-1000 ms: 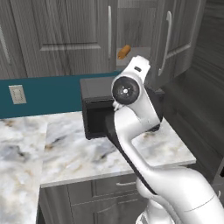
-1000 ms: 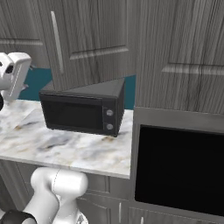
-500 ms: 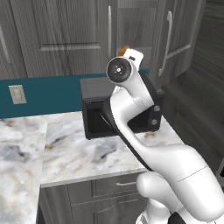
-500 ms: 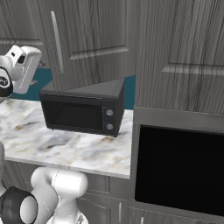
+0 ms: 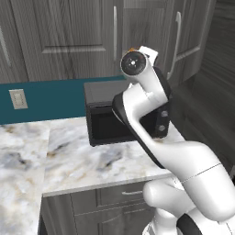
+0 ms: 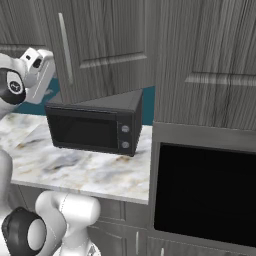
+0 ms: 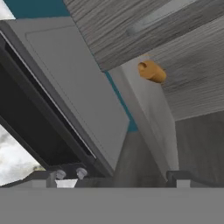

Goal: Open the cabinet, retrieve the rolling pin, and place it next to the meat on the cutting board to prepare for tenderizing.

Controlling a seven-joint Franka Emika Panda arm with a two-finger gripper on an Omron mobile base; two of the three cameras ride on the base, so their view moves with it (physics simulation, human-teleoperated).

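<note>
Your hand (image 7: 111,177) stands spread as wide as it goes, with nothing between its fingertips (image 7: 46,176) and nothing touching them. In the hand view the two tips rise at the bottom edge, pointing up past the microwave (image 7: 57,100) toward the underside of the cabinet (image 7: 144,26). The rolling pin (image 7: 152,71) sits on the grey shelf inside the cabinet, its rounded orange-tan end showing in the gap by the door edge, well apart from the hand. From the left base view you see the arm raised in front of the microwave (image 5: 124,114), with a sliver of the rolling pin (image 5: 132,48) just above the wrist. The microwave (image 6: 95,127) rests on the marble bench (image 6: 75,167) below the cabinet (image 6: 110,45).
</note>
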